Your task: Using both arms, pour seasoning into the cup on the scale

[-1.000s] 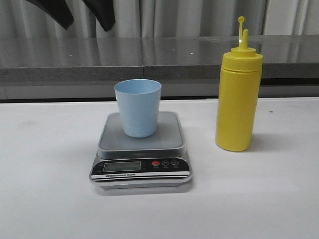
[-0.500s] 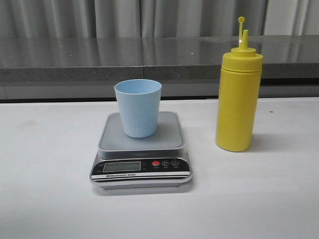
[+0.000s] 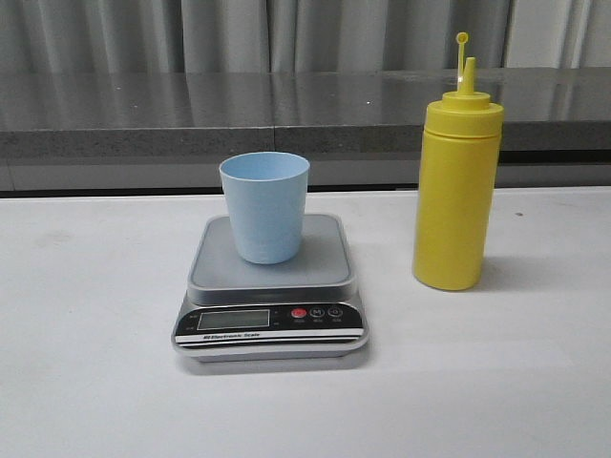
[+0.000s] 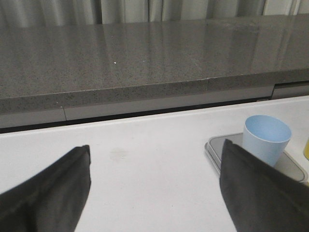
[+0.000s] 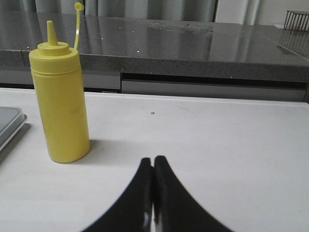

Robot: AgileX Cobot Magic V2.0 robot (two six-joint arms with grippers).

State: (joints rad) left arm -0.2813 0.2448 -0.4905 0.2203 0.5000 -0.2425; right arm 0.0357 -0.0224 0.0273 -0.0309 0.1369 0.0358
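You see the cup (image 3: 264,205) upright on the scale (image 3: 271,291), mid-bench (image 3: 86,382). The bottle (image 3: 456,181) stands upright on the bench just right of the scale, apart from it, cap off the nozzle. Your left pincer (image 4: 154,193) is spread wide, holding nothing; your right pincer (image 5: 153,193) is pressed together, empty, short of the bottle.

Pale blue cup (image 3: 264,205) upright on grey scale (image 3: 270,291), yellow seasoning btl (image 3: 456,176) upright beside, cap off

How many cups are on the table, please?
1. The blue cup stands upright on the scale, left of the yellow bottle. No other cup shows in any view.
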